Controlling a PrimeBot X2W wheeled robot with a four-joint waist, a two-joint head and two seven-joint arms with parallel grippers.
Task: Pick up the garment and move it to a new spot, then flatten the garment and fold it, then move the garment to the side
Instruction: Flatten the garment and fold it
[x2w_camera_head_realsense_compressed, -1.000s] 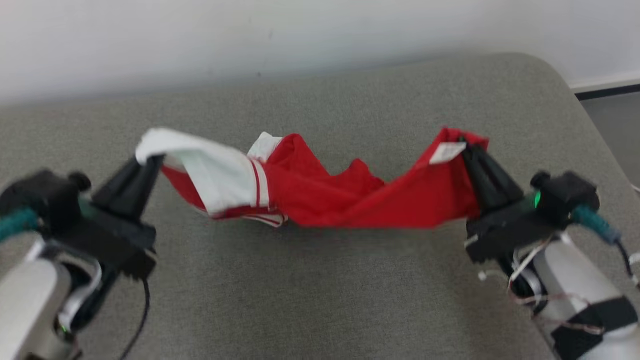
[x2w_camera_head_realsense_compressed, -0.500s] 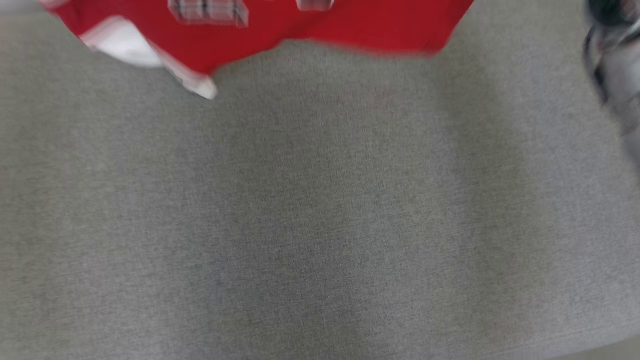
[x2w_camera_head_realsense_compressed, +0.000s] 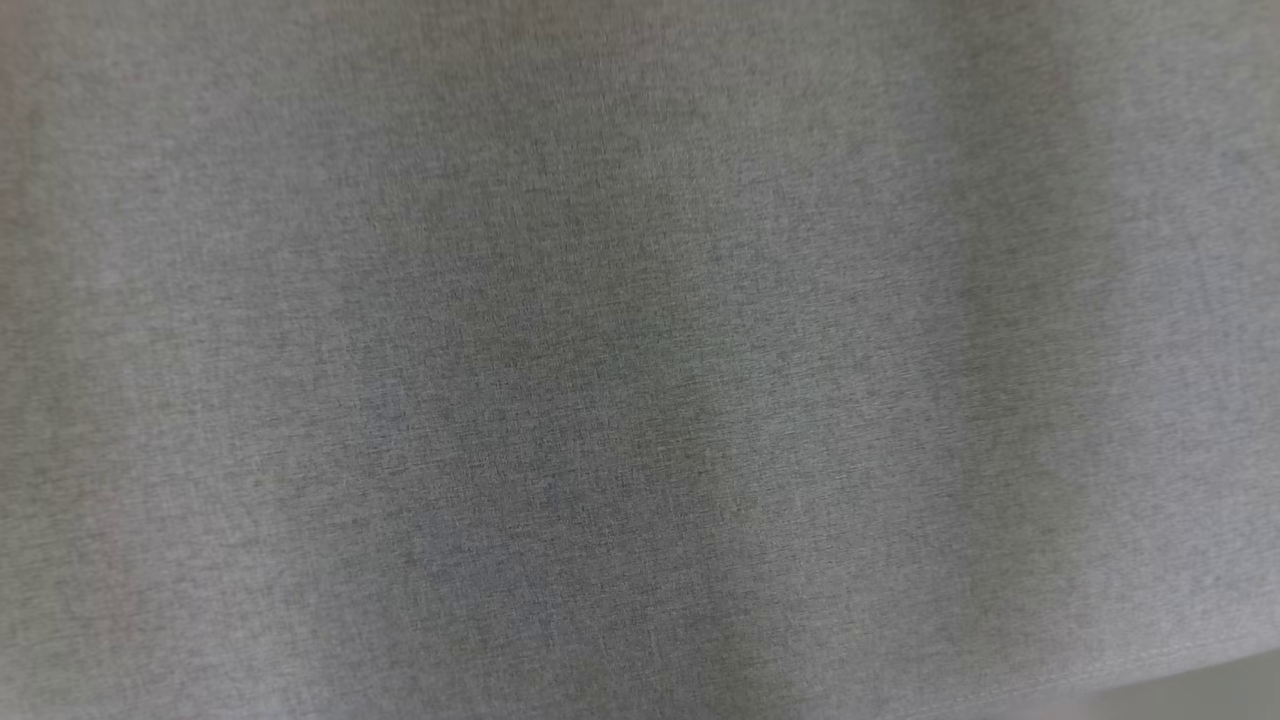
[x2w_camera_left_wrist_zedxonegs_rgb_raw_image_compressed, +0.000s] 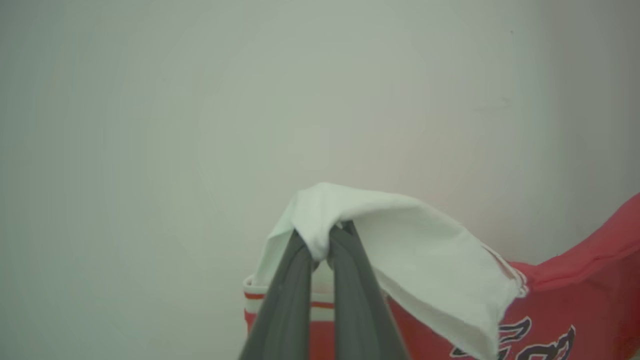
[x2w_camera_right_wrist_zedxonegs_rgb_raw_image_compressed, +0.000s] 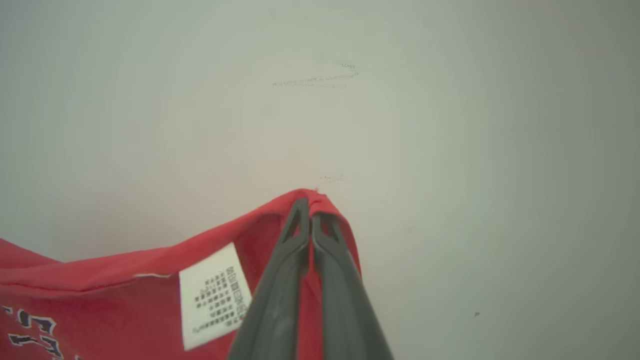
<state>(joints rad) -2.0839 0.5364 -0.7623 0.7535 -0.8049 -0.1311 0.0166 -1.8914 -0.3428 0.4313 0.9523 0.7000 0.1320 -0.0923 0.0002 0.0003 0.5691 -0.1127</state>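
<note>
1. While the left gripper (x2w_camera_left_wrist_zedxonegs_rgb_raw_image_compressed: 327, 239) has its jaws pressed together on a white fold of the garment (x2w_camera_left_wrist_zedxonegs_rgb_raw_image_compressed: 430, 270), cloth drapes over and past the fingertips, and red fabric hangs below and to one side of them. The pickup looks done on that side.
2. The right gripper (x2w_camera_right_wrist_zedxonegs_rgb_raw_image_compressed: 310, 214) is likewise clamped tight. It pinches a red edge of the garment right at its tips, and a white care label (x2w_camera_right_wrist_zedxonegs_rgb_raw_image_compressed: 215, 295) hangs just beside the fingers, lower down.
3. Beyond both sets of jaws stands a pale wall (x2w_camera_right_wrist_zedxonegs_rgb_raw_image_compressed: 450, 125). The garment therefore appears lifted and strung between the two grips, not lying on anything.
4. The head view looks down on a grey fabric surface (x2w_camera_head_realsense_compressed: 640, 360), which is probably where the garment will be set down.
5. By my reading, the lift is complete and the carry to a new spot is under way.
6. Setting the garment down, spreading it flat, folding it and shifting it aside all remain to be done.
</note>
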